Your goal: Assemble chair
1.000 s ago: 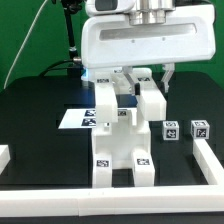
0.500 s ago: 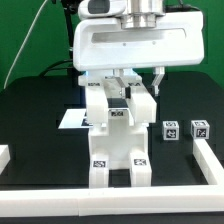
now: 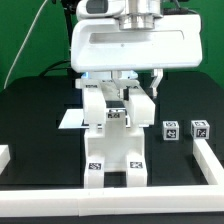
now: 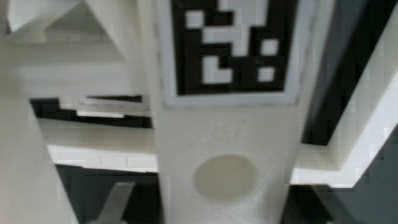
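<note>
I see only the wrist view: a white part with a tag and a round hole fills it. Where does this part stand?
Observer: It belongs to the chair, which stands on the black table, partly hiding the marker board.
Operator: Are loose parts near?
Observer: Two small tagged blocks lie on the exterior view's right, apart from it.
Operator: And the end effector?
Observer: The end effector is directly above the chair; it is partly closed, gripping it.
</note>
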Tool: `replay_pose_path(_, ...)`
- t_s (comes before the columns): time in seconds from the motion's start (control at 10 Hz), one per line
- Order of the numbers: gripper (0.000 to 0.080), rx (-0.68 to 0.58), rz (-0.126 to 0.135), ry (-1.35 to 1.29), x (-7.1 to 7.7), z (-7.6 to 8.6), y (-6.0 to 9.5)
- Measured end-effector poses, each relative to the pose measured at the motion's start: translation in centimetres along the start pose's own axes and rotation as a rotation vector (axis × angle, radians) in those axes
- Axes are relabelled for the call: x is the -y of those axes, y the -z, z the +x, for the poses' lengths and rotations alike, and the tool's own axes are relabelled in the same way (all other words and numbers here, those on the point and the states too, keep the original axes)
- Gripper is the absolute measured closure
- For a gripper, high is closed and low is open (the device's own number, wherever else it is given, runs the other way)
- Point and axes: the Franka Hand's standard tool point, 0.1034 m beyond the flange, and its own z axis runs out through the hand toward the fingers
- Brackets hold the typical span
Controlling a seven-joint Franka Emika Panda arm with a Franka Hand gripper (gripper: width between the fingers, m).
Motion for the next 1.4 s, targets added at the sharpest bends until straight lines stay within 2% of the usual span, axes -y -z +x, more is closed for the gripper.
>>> replay_pose_path(0.3,0.0515,0.027,0.011,-0.031,-0.3,0.8,0.1)
replay_pose_path(0.8,0.0515,0.026,0.009,-0.051,-0.7,0.7,0.1)
replay_pose_path(1.0,0.0515,0.012,0.02,-0.186,-2.2,1.0,0.7)
replay_pose_path(1.2,0.0515,0.008,0.029,-0.255,-2.5,1.0,0.8)
replay_pose_path(1.4,0.0515,0.014,0.023,-0.26,-3.0,0.6,0.4)
